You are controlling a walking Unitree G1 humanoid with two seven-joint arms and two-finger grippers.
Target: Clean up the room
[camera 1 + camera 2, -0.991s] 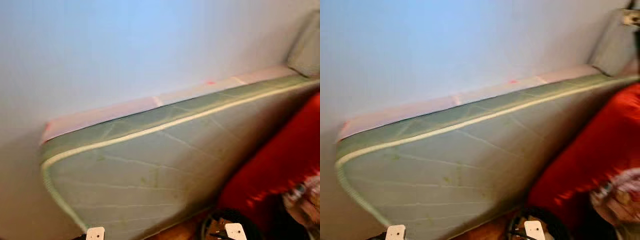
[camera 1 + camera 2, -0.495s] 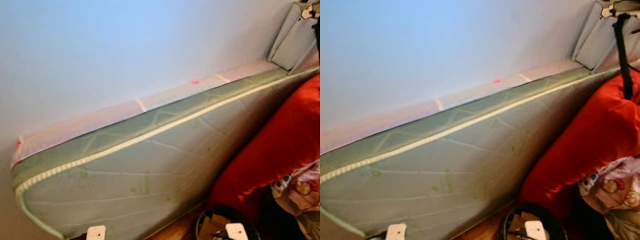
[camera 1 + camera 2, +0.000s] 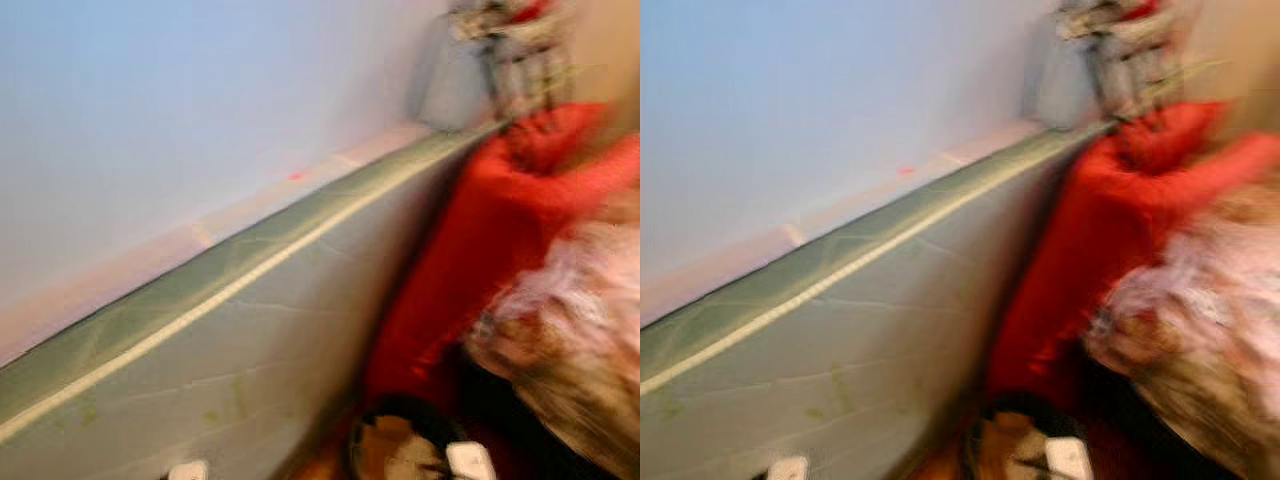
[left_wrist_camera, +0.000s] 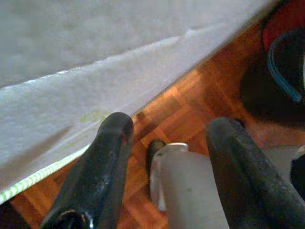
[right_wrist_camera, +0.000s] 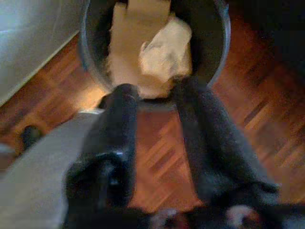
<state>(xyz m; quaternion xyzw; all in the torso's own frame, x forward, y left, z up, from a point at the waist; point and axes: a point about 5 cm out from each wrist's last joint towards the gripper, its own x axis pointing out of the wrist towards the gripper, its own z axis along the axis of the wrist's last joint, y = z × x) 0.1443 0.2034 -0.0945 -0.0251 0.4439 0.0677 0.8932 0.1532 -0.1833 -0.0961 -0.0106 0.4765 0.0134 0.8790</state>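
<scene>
Green-grey quilted fabric covers a mattress (image 3: 230, 340) that stands on its long edge against the pale wall (image 3: 170, 110), with a light cord piping running along its upper edge. Beside it slumps a big red cushion (image 3: 480, 240), and in front of that a heap of pinkish patterned cloth (image 3: 570, 330), blurred in both eye views. Higher up behind the red cushion sits a grey bag (image 3: 450, 85) with some clutter on top that I cannot make out. Down on the wooden parquet floor (image 4: 190, 109) stands a round dark bin (image 5: 217, 52) holding brown cardboard (image 5: 138, 24) and crumpled pale paper (image 5: 167, 52). The right gripper (image 5: 157, 98) hangs just above the bin's near rim, its two black fingers spread apart with nothing between them. The left gripper (image 4: 171, 129) hangs low beside the mattress's bottom edge, fingers likewise spread and empty over the floor.
</scene>
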